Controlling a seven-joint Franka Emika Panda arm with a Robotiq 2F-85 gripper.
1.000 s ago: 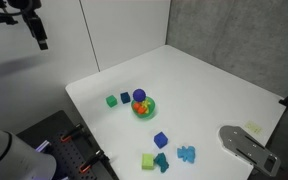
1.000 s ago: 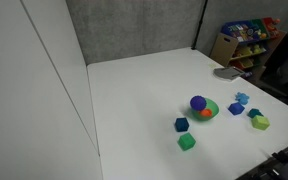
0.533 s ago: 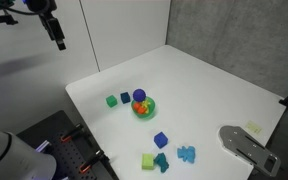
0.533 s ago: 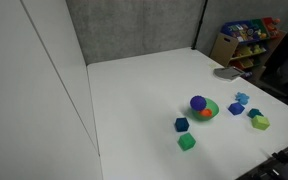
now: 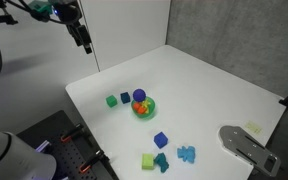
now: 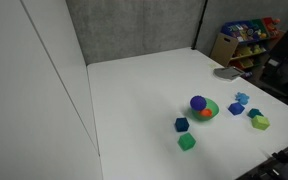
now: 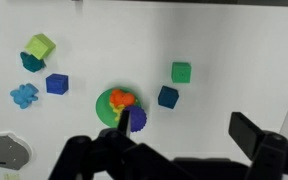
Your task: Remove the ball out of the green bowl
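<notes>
The green bowl (image 5: 144,108) sits on the white table near its front. The dark purple ball (image 5: 139,96) rests in it at the rim, beside orange and yellow pieces. Both also show in an exterior view, the bowl (image 6: 211,108) and the ball (image 6: 198,102), and in the wrist view, the bowl (image 7: 108,106) and the ball (image 7: 135,118). My gripper (image 5: 84,38) hangs high above the table, roughly over the bowl. In the wrist view its fingers (image 7: 189,135) are spread wide and hold nothing.
A green cube (image 5: 111,101) and a dark blue cube (image 5: 125,97) lie beside the bowl. A blue cube (image 5: 161,140), a yellow-green block (image 5: 148,161), a teal block (image 5: 162,160) and a light blue piece (image 5: 187,154) lie nearer the front edge. A grey object (image 5: 246,145) lies at the corner.
My gripper has moved steadily rightward across the exterior view, toward the table, staying high. The ball, bowl and blocks have not moved.
</notes>
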